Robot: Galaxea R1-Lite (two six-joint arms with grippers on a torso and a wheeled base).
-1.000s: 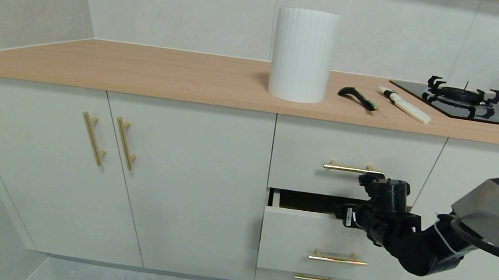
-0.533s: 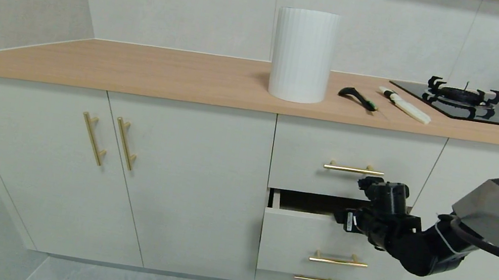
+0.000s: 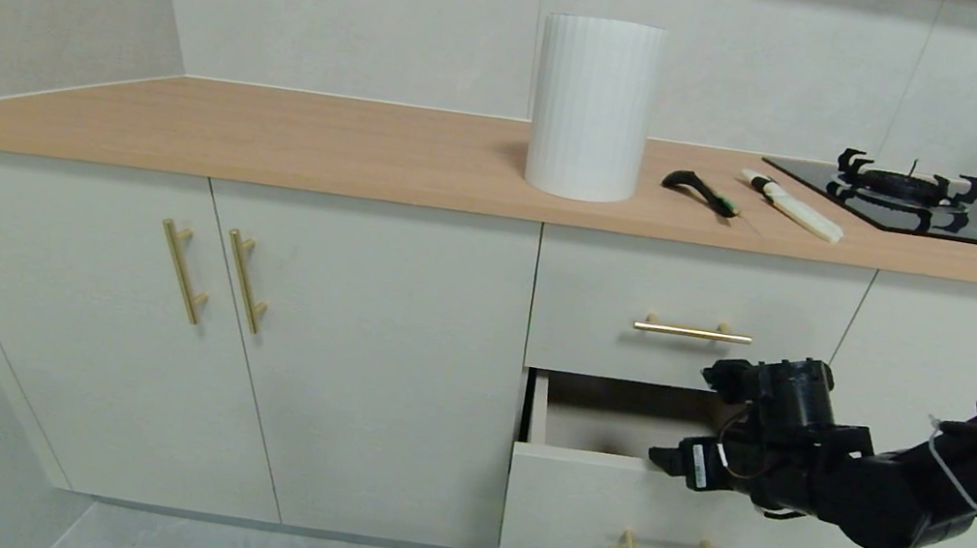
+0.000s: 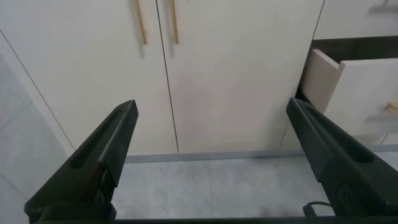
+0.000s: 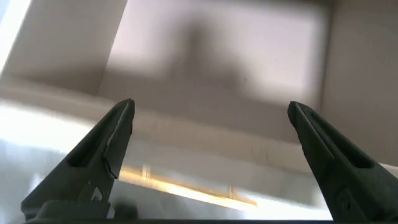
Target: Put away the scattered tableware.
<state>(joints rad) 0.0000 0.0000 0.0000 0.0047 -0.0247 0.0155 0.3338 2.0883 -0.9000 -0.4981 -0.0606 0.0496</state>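
Jaws spread, both.
R gripper is set at rim of pulled-out beige brass-handled drawer; L gripper before cream cabinet doors.

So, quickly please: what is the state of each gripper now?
Left gripper: open, holding nothing.
Right gripper: open, holding nothing, at the open drawer.

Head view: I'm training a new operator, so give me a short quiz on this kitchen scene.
1. True or false: the lower drawer stands pulled out.
2. The white knife lies: A) on the counter; B) on the floor; C) inside the drawer.
3. Fill in: the end effector at the drawer front's top edge belongs to the ____ arm.

Key: 1 true; 2 A; 3 right.
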